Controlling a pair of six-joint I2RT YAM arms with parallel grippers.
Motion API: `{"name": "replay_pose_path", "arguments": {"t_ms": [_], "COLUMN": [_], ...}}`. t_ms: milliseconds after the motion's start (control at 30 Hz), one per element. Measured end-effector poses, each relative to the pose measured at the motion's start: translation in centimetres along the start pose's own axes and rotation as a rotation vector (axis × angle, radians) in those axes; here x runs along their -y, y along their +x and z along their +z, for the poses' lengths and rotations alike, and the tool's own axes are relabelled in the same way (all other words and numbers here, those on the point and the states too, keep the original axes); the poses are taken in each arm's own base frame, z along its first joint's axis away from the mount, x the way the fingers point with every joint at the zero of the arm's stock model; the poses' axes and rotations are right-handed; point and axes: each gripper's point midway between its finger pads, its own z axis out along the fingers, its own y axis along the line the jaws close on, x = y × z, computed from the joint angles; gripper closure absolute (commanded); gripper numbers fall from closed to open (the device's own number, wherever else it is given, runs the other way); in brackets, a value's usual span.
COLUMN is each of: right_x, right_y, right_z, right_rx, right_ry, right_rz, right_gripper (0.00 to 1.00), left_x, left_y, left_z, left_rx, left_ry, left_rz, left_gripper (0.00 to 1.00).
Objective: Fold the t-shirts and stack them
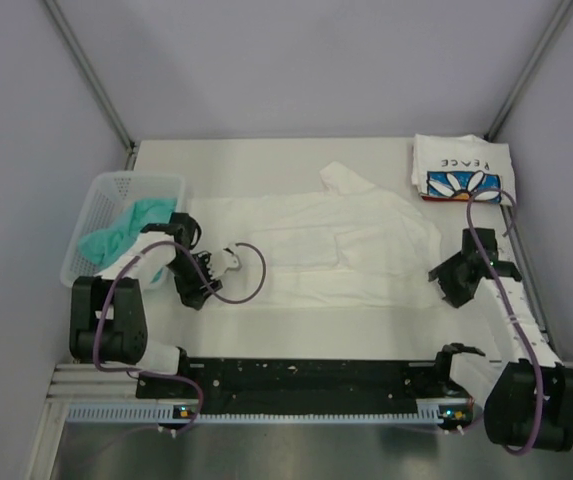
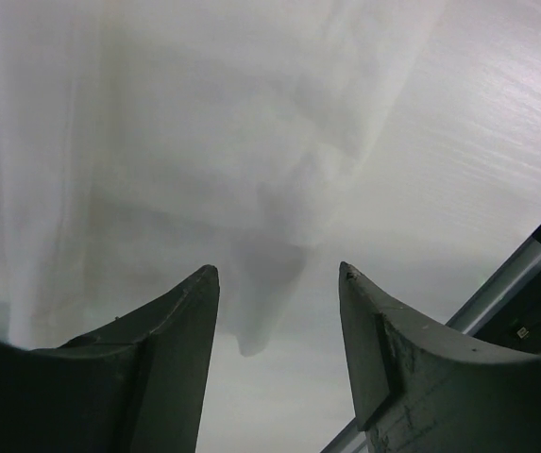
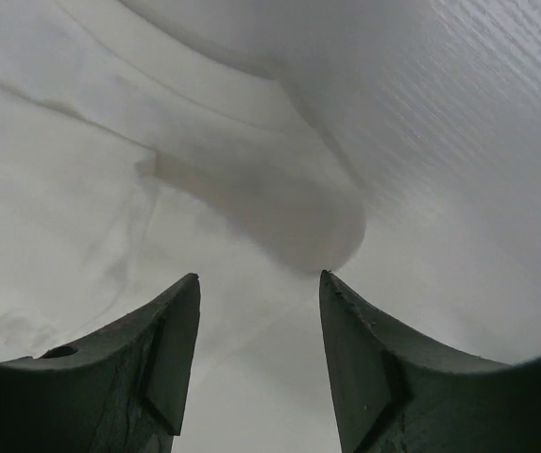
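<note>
A large white t-shirt point(image 1: 326, 245) lies spread flat across the middle of the table. A folded white t-shirt with the blue daisy "PEACE" print point(image 1: 463, 168) lies at the back right. A teal-green t-shirt point(image 1: 126, 232) is bunched in the basket. My left gripper point(image 1: 201, 288) is open and empty over the shirt's near left corner; in the left wrist view a hanging cloth corner point(image 2: 251, 311) shows just beyond the open gripper point(image 2: 278, 274). My right gripper point(image 1: 452, 285) is open and empty at the shirt's right edge; a rounded fold point(image 3: 317, 226) lies just beyond the gripper point(image 3: 259, 278).
A white plastic mesh basket point(image 1: 101, 195) stands at the left edge of the table. Grey walls close in the back and both sides. A black rail point(image 1: 306, 375) with the arm bases runs along the near edge.
</note>
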Motion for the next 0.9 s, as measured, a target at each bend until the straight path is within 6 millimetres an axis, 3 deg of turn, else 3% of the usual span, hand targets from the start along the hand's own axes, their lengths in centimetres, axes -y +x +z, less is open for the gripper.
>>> {"name": "replay_pose_path", "arguments": {"t_ms": [133,200,267,333,400,433,467,633,800,867,900], "right_x": [1.7,2.7,3.2,3.1,3.3,3.4,3.5,5.0,7.6,8.3,8.6], "right_y": [2.4,3.5,3.6,3.2,2.9,2.7,2.6,2.2,3.3,3.8,4.0], "right_z": [2.2,3.3,3.8,4.1,4.3,4.4,4.4,4.1,2.0,1.0,0.7], "right_rx": [-0.065,-0.092,-0.093,-0.084,-0.090,-0.093,-0.102,-0.107,-0.081,-0.063,-0.055], "right_ry": [0.060,0.100,0.127,0.132,0.135,0.133,0.127,0.113,0.203,0.229,0.238], "right_rz": [0.083,0.116,0.147,0.183,0.234,0.256,0.295,0.475,0.585,0.624,0.640], "right_gripper": [0.55,0.60,0.68,0.81,0.87,0.95,1.00,1.00,1.00,0.97,0.89], "left_x": [0.7,0.5,0.4,-0.1,-0.5,-0.6,-0.5,0.9,4.0,5.4,5.8], "left_y": [0.6,0.7,0.6,0.5,0.3,0.3,0.2,0.0,1.1,1.8,2.0], "left_z": [1.5,2.1,2.2,2.4,2.5,2.5,2.5,2.6,2.5,2.2,2.1], "left_rx": [-0.011,-0.015,-0.014,-0.012,-0.006,-0.003,0.001,0.024,0.004,-0.017,-0.025], "left_ry": [0.040,0.050,0.046,0.029,0.015,0.014,0.016,0.080,0.176,0.221,0.237], "left_rz": [-0.010,-0.018,-0.033,-0.040,-0.046,-0.048,-0.053,-0.053,-0.026,-0.014,-0.007], "left_gripper": [0.42,0.48,0.63,0.85,0.99,1.00,1.00,1.00,0.99,0.76,0.64]}}
